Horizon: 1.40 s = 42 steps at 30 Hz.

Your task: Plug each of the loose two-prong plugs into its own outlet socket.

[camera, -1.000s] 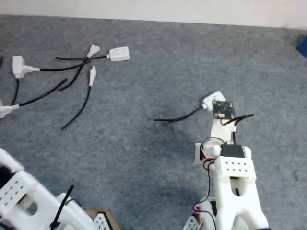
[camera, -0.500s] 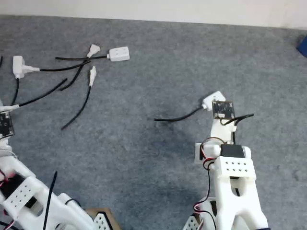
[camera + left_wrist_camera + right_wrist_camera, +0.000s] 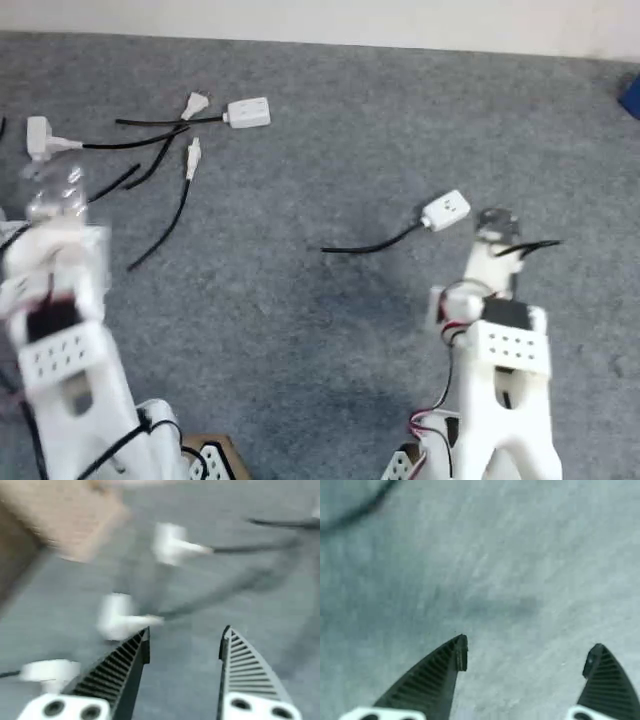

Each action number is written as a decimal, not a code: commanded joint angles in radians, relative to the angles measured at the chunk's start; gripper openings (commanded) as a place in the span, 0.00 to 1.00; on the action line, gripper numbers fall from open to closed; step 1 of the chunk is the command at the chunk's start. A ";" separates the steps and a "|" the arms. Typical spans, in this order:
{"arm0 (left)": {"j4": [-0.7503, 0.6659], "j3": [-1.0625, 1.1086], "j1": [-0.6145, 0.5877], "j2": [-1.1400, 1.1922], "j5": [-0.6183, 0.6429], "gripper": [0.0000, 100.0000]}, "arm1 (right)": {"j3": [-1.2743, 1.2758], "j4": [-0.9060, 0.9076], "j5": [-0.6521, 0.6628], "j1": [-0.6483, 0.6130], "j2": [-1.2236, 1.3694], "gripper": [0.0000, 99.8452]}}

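surface: grey carpet-like mat (image 3: pixel 300 330), pale wall strip (image 3: pixel 320 20) along the far edge.
left gripper (image 3: pixel 185 630): jaws moderately apart, nothing between them. It hangs over the far-left clutter.
right gripper (image 3: pixel 529 642): jaws spread wide and empty, bare mat below.
lone socket block (image 3: pixel 445 210): mid-right on the mat, just beside the right arm's tip. Its black cord (image 3: pixel 365 245) trails toward the centre.
far socket block (image 3: pixel 248 112): far left-centre, cord running left into the tangle.
edge block (image 3: pixel 38 135): far left. A cord leaves its side and may be a plug already seated, can't confirm.
plug A (image 3: pixel 195 103): loose, near the far socket block.
plug B (image 3: pixel 192 152): loose, just nearer than plug A, cord curving toward the camera.
why so: my read is a split by reach. The left arm sits over the cluster with the loose plugs, and the right arm waits open by the lone block to steady or feed it.
count: at least 4 white blocks, 2 clearly loose plugs, 2 arms. The cords cross, so their number is unclear.
left wrist: 3 blurred white pieces ahead of the jaws, plug or socket can't tell.
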 commanded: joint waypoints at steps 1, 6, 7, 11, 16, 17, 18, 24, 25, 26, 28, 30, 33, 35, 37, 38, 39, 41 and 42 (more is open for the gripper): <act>0.410 -0.344 0.249 0.186 0.020 0.23 | -0.219 0.065 -0.002 0.073 0.001 0.36; 0.482 -0.674 0.371 0.549 0.083 0.23 | -0.433 0.272 0.000 0.039 -0.002 0.36; 0.482 -0.748 0.372 0.639 0.097 0.23 | -0.426 0.292 0.000 0.025 -0.008 0.36; 0.483 -1.096 0.369 1.032 0.107 0.23 | -0.305 0.191 -0.006 0.002 -0.008 0.36; 0.591 -1.644 0.354 1.497 0.106 0.23 | -0.071 -0.058 -0.009 0.008 -0.008 0.36; 0.638 -1.773 0.354 1.581 0.106 0.23 | -0.041 -0.087 -0.009 0.022 -0.008 0.36; 0.687 -1.902 0.357 1.661 0.106 0.23 | -0.025 -0.099 -0.009 0.042 -0.008 0.36; 0.927 -2.632 0.435 2.041 0.018 0.23 | -0.042 -0.099 -0.072 0.114 -0.008 0.36; 0.947 -2.703 0.443 2.086 0.009 0.23 | -0.039 -0.099 -0.072 0.114 -0.008 0.36; 0.962 -2.744 0.446 2.121 0.008 0.23 | -0.039 -0.099 -0.072 0.114 -0.008 0.36; 0.967 -2.732 0.443 2.150 0.008 0.23 | -0.041 -0.099 -0.072 0.114 -0.008 0.36; 0.967 -2.701 0.426 2.160 0.008 0.23 | -0.039 -0.099 -0.072 0.114 -0.008 0.36; 0.962 -2.684 0.387 2.158 0.008 0.23 | -0.039 -0.101 -0.072 0.114 -0.008 0.36; 0.948 -2.684 0.369 2.153 0.006 0.23 | -0.039 -0.101 -0.074 0.114 -0.008 0.36; 0.933 -2.684 0.364 2.152 -0.009 0.23 | -0.039 -0.101 -0.077 0.114 -0.008 0.36; 0.930 -2.678 0.369 2.149 -0.031 0.23 | -0.038 -0.101 -0.078 0.114 -0.008 0.36; 0.934 -2.677 0.378 2.147 -0.041 0.23 | -0.038 -0.101 -0.078 0.114 -0.008 0.36; 0.970 -2.677 0.398 2.141 -0.035 0.23 | -0.038 -0.102 -0.078 0.116 -0.008 0.36; 0.996 -2.684 0.407 2.140 -0.020 0.23 | -0.044 -0.102 -0.078 0.120 -0.008 0.36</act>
